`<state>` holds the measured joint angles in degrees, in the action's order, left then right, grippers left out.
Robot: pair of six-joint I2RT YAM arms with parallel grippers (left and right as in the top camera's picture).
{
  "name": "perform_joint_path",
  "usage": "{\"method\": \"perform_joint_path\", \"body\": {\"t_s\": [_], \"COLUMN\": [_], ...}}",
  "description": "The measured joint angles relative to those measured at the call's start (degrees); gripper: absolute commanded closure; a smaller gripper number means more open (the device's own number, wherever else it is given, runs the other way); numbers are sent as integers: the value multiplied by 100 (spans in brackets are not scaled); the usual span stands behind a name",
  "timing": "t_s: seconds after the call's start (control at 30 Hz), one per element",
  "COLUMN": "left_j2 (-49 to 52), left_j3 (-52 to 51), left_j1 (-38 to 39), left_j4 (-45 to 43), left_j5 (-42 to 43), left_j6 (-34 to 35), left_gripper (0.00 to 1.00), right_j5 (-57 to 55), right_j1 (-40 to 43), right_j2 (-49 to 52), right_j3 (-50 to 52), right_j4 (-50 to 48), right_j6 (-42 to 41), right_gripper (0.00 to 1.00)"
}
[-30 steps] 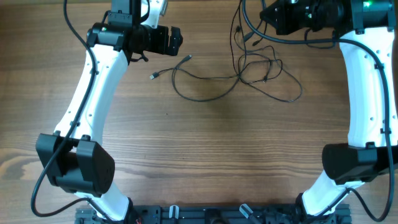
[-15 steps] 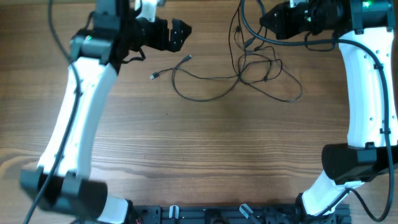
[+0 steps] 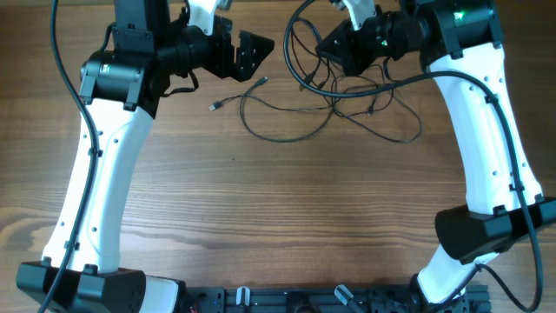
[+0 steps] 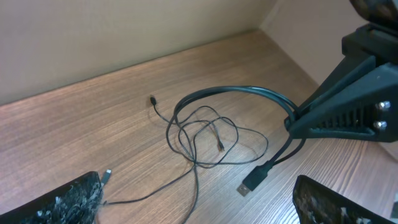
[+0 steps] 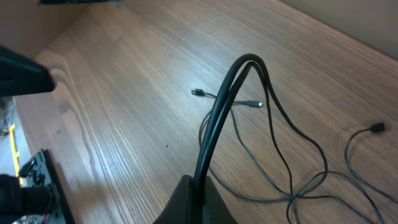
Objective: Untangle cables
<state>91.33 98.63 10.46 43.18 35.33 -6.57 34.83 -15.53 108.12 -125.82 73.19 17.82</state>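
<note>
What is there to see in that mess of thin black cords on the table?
The cords are thin, black and limp, looped over one another in a loose tangle near the far edge of the table. Strands sweep out to the left and end in small grey plugs lying flat. A thicker cord arches up off the surface, pinched in the closed right tool, and ends in a flat plug.

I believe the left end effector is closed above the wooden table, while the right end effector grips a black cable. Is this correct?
Not quite. The left end effector is open, not closed: the left wrist view shows its fingers wide apart, holding nothing. It is above the wooden table, and the right end effector does grip a black cable.
</note>
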Motion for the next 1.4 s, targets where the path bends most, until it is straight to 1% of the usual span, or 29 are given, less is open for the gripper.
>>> {"method": "perform_joint_path", "body": {"t_s": [0.13,0.27,0.53,0.83,0.9,1.03,1.07,1.17,1.23,1.3,1.33,1.4], "left_j2": [114,505,1342,1534,1626,1893,1963,2114,2153,2153,2153,2153], "left_j3": [2,2,0,0,0,0,0,0,0,0,0,0], "left_j1": [0,0,76,369,420,466,466,466,466,466,466,476], "left_j4": [-50,-87,-262,-579,-625,-713,-726,-721,-726,-787,-820,-892], "left_j5": [20,61,671,1016,1054,1104,1106,1106,1106,1110,1110,1108], "left_j6": [-72,-94,-304,-522,-533,-564,-581,-584,-605,-623,-629,-638], "left_gripper": [0,0,0,1,7,13,18,29,28,21,20,20], "right_j5": [120,146,225,249,271,289,289,289,291,291,291,291], "right_j1": [9,9,9,9,9,9,9,9,9,9,9,9], "right_j2": [-24,-199,-691,-702,-702,-710,-710,-710,-710,-710,-710,-713], "right_j3": [0,0,0,0,0,0,0,0,0,0,0,0], "right_j4": [13,13,35,48,48,46,48,44,44,44,44,44], "right_j6": [98,168,186,186,186,184,184,184,184,184,184,181], "right_gripper": [96,96,96,96,95,96,96,96,96,96,96,96]}}
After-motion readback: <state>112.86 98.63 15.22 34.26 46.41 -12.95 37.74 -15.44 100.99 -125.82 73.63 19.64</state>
